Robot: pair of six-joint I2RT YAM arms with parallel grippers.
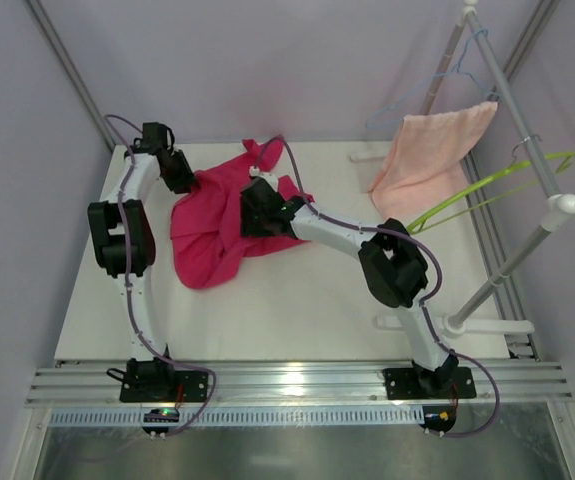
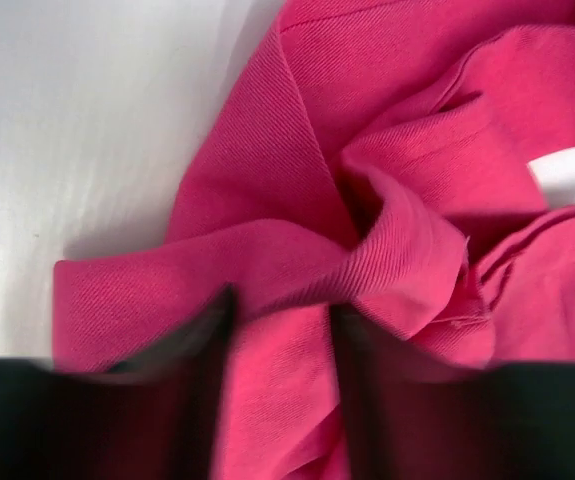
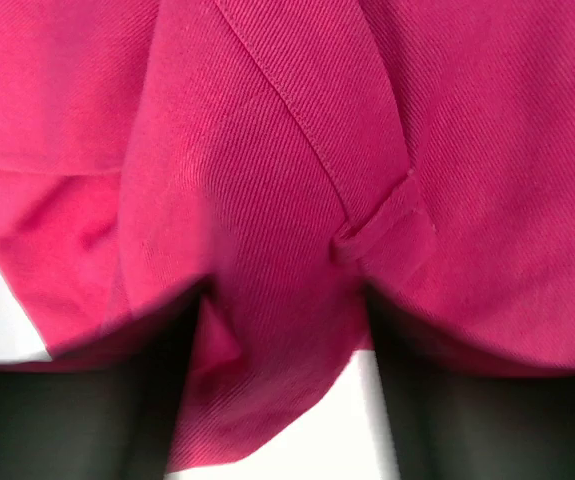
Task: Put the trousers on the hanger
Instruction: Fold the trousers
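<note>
Magenta trousers (image 1: 207, 250) lie crumpled on the white desk (image 1: 297, 310). My left pincer (image 1: 183, 180) is closing on their left edge, and my right pincer (image 1: 251, 208) is closing on a fold near their middle. Far right, the lime-green hanger (image 1: 542, 159) hangs on a rack (image 1: 527, 130), well apart.

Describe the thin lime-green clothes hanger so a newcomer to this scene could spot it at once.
Find the white clothes rail slanting along the right of the table. Close to its capped near end hangs a thin lime-green hanger, reaching leftward. Its bright green sets it apart from the light-blue wire hanger and pale salmon-pink towel farther back.
</note>
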